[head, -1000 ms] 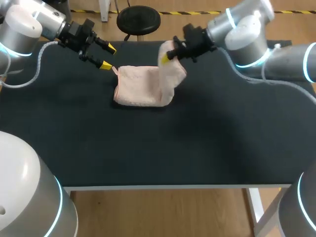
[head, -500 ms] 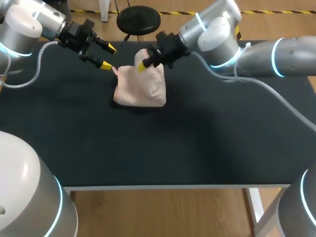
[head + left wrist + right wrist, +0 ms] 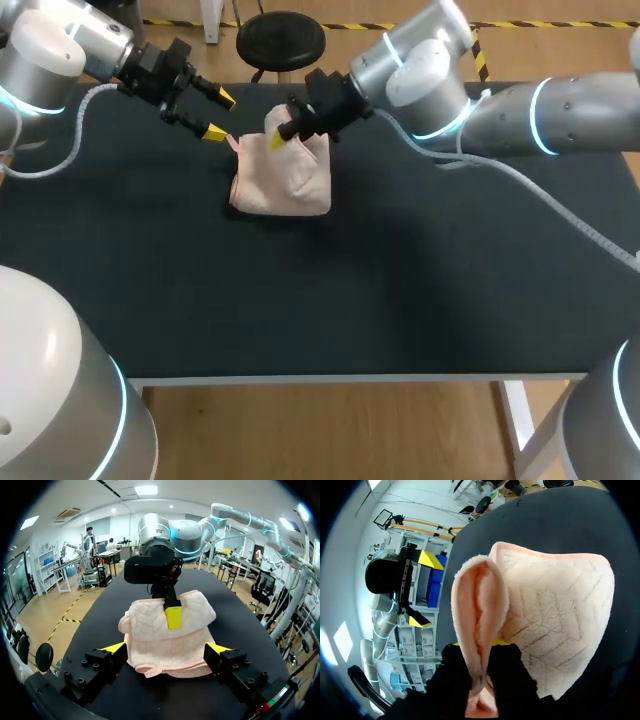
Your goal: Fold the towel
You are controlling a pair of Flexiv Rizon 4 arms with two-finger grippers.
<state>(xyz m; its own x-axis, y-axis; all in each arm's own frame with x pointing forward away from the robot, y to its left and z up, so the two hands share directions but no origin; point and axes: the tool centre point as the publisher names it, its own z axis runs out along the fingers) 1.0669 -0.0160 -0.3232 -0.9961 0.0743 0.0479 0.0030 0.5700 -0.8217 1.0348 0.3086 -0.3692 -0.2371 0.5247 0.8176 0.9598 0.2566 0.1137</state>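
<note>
Since a second ago the right arm has swung leftward across the table (image 3: 380,300). It has carried the towel's lifted edge from above the right side of the towel (image 3: 283,185) to above its far middle. Half a second ago it was nearly there, and it has eased only a little further left since. The raised flap now stands over the rest of the cloth and no longer trails off to the right. The left arm has not shifted in that time.

The right gripper (image 3: 279,139) is clenched on the towel. In the right wrist view a folded ridge of the pink cloth (image 3: 480,605) rises up from between its black fingers, pinched from both sides, and the quilted body of the towel spreads beside it on the dark tabletop.

The left gripper (image 3: 218,114) hangs released at the towel's far left corner with its yellow tips spread wide. In the left wrist view the towel's edge (image 3: 167,667) lies ahead of it, between the two tips. Whether either tip touches the cloth cannot be told. The same view shows the right gripper's yellow tip pressed against the top of the bunched flap.

The towel sits on the far left-centre of the table, doubled over, its lower layer flat and its upper part held up.
</note>
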